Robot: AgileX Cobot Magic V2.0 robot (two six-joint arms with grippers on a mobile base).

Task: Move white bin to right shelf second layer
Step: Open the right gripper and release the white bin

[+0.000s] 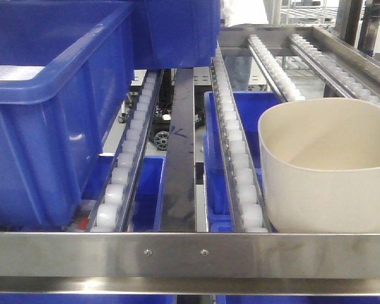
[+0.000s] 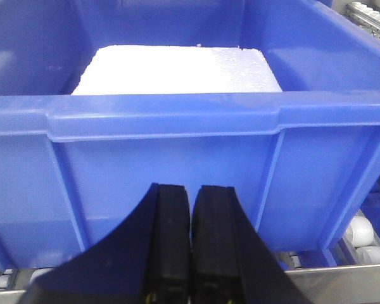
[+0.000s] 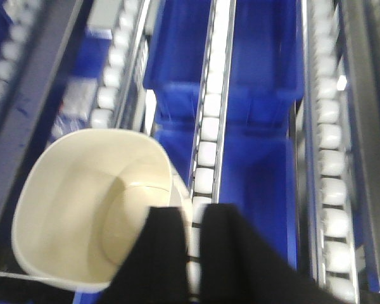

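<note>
My right gripper pinches the white bin at its rim; one-sided grip risks tilting on the rollers. Left gripper pressed together.

Cream-white bin, blue crates

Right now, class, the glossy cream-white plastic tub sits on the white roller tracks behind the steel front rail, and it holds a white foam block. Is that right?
Not quite. The glossy cream-white plastic tub is empty, as the right wrist view shows. It does sit on the white roller tracks behind the steel front rail.
</note>
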